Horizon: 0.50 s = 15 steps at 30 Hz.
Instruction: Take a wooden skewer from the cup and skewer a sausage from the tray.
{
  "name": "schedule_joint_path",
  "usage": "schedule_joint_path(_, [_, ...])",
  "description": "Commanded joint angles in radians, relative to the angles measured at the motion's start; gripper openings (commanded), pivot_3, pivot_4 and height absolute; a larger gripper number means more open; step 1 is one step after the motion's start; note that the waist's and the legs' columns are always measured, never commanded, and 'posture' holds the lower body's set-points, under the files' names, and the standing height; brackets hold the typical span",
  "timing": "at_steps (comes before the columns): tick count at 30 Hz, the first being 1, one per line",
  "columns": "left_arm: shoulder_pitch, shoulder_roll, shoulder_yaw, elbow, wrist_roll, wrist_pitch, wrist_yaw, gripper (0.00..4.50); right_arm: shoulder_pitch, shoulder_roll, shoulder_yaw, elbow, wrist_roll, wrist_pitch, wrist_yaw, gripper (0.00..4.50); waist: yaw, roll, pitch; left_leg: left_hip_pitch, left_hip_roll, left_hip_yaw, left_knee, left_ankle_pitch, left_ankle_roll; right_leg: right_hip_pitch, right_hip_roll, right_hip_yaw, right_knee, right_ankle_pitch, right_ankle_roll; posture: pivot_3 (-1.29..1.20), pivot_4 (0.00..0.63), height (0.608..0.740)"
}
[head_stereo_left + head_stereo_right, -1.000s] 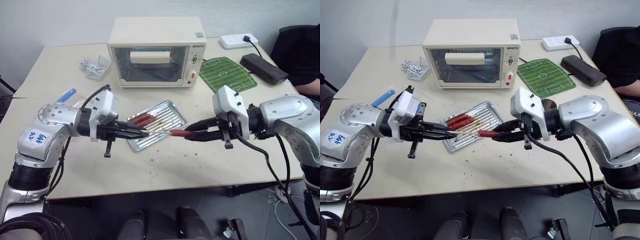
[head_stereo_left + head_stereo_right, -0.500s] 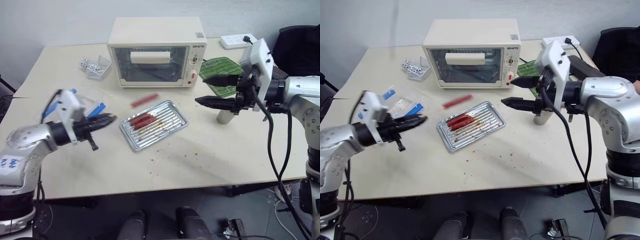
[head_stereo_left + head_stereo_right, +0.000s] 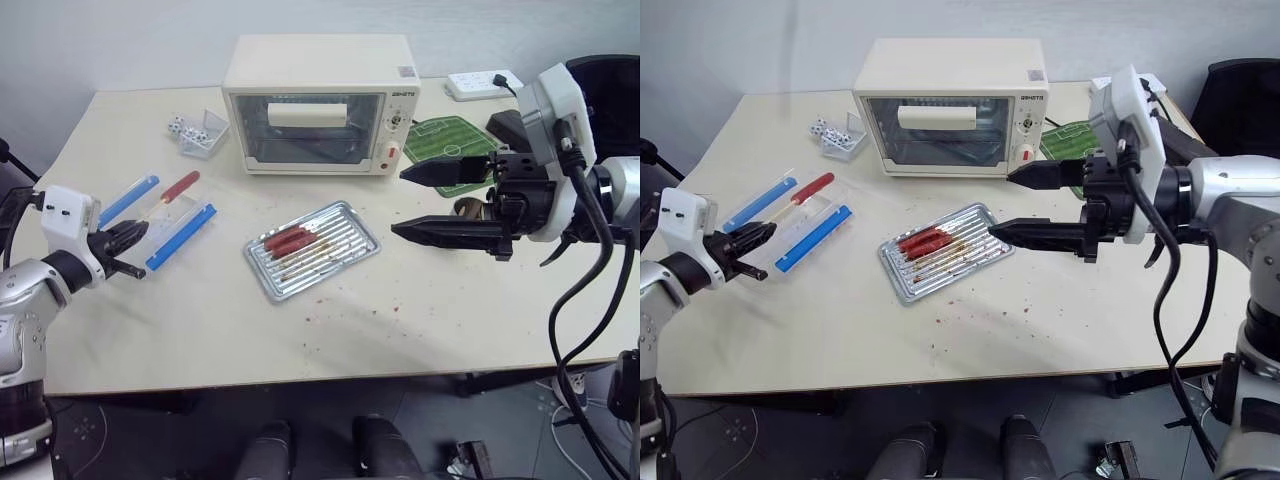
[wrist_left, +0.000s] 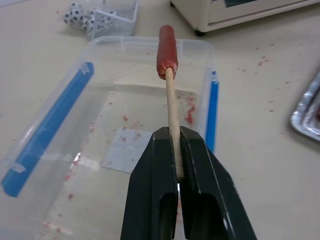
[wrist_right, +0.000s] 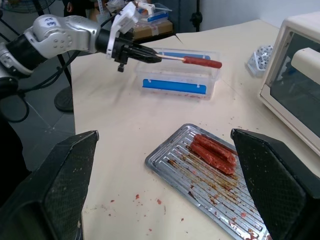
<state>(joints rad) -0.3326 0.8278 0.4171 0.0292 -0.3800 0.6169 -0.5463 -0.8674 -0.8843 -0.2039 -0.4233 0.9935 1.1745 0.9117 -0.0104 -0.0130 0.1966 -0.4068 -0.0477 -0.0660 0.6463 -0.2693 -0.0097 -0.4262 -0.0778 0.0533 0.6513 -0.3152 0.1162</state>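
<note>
One sausage (image 4: 167, 51) sits on one wooden skewer (image 4: 171, 112), and two more sausages (image 3: 288, 240) lie in the single tray (image 3: 352, 248). One toaster oven (image 3: 318, 103), one clear box (image 3: 195, 219), several small soccer balls.

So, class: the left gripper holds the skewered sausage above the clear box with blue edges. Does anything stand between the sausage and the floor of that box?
Nothing visible does. The left gripper is shut on the wooden skewer, with the sausage at its far tip over the open, lidless clear box. Its floor shows red smears and bits and a pale square patch.

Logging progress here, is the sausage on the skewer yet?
Yes. The sausage sits on the wooden skewer tip, gripped by the left gripper.
</note>
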Motion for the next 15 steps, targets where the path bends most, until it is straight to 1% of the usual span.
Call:
schedule_joint_path(1, [-0.022, 0.028, 0.001, 0.057, 0.033, -0.048, -0.007, 0.00, -0.002, -0.021, -0.013, -0.016, -0.003, -0.036, -0.017, 4.43, -0.001, 0.000, 0.000, 0.000, 0.000, 0.000, 0.000, 0.000, 0.000, 0.000, 0.000, 0.000, 0.000, 0.000, 0.000, 0.00, 0.150, 0.740])
schedule_joint_path(6, [0.027, 0.024, 0.028, 0.018, 0.024, -0.037, -0.013, 0.00, 0.022, -0.028, -0.011, -0.024, -0.013, -0.059, -0.031, 4.43, -0.001, 0.000, 0.000, 0.000, 0.000, 0.000, -0.001, -0.001, 0.000, -0.001, 0.000, 0.001, 0.000, 0.000, 0.000, 0.00, 0.150, 0.740])
schedule_joint_path(12, [0.123, 0.009, 0.134, -0.105, -0.007, -0.005, 0.023, 0.00, 0.055, -0.043, -0.014, -0.023, -0.025, -0.082, -0.037, 4.43, 0.000, -0.001, 0.000, 0.000, 0.001, 0.000, -0.001, -0.001, 0.000, -0.001, 0.000, 0.003, -0.001, 0.000, 0.000, 0.00, 0.150, 0.740])
schedule_joint_path(15, [0.146, 0.010, 0.129, -0.103, 0.001, -0.012, 0.018, 0.00, 0.059, -0.039, -0.011, -0.017, -0.024, -0.092, -0.038, 4.43, 0.004, -0.001, 0.000, 0.000, 0.001, 0.000, -0.001, -0.001, 0.000, 0.000, 0.000, 0.003, -0.001, 0.000, 0.000, 0.00, 0.150, 0.740])
